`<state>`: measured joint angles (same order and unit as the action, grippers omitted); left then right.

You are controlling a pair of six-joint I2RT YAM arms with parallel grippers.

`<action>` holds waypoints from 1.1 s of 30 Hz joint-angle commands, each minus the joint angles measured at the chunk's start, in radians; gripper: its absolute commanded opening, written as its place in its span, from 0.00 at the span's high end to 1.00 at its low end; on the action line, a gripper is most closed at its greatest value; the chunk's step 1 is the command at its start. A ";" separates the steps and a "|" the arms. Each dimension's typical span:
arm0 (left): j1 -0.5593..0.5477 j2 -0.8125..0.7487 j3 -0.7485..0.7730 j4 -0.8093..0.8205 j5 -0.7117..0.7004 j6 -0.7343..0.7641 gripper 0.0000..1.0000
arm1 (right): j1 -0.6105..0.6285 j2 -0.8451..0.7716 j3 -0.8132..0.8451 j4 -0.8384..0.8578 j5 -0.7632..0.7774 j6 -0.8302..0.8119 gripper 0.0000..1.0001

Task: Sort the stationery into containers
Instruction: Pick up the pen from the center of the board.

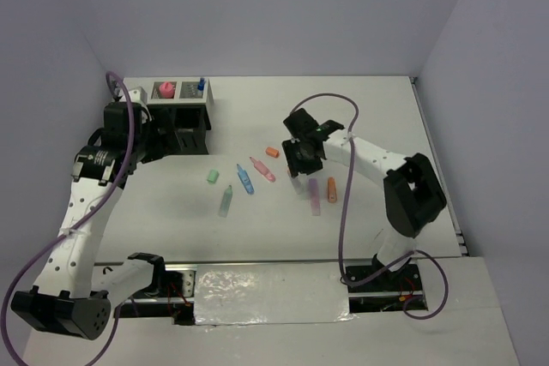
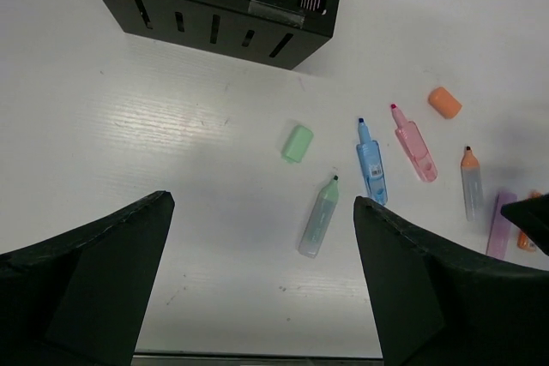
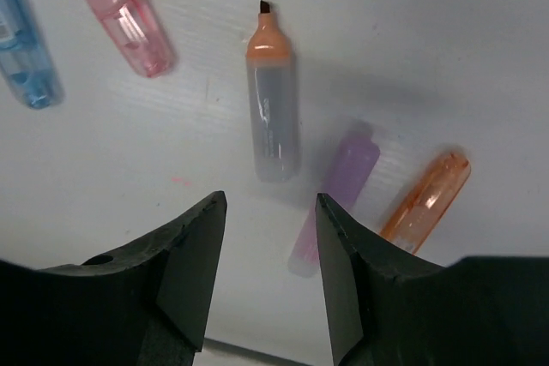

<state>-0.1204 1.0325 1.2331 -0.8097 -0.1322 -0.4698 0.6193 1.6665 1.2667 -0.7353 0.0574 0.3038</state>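
Observation:
The black organizer (image 1: 177,116) stands at the back left, with a pink-capped bottle (image 1: 165,89) and a small blue-capped bottle (image 1: 201,85) in its white-rimmed compartments. Loose on the table lie a mint stub (image 2: 298,143), mint marker (image 2: 319,217), blue marker (image 2: 371,162), pink marker (image 2: 413,143) and orange stub (image 2: 444,102). My right gripper (image 3: 270,201) hovers low over the table with its jaws partly apart and nothing between them. An orange-tipped clear marker (image 3: 273,117) lies just ahead of it, a purple marker (image 3: 339,195) and an orange marker (image 3: 426,199) to its right. My left gripper (image 2: 262,203) is wide open and holds nothing.
The organizer (image 2: 214,6) sits close in front of the left gripper. White walls enclose the table at the back and on both sides. A purple cable (image 1: 343,212) loops from the right arm over the table's near right part.

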 commanded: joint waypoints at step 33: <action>-0.176 0.323 0.271 -0.051 -0.010 -0.096 0.01 | 0.068 -0.052 0.022 0.113 0.142 0.050 0.86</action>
<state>-0.1886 1.2625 1.4223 -0.8734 -0.1154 -0.4892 0.6823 1.8137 1.2423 -0.6067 0.1707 0.3077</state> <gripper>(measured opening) 0.993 0.346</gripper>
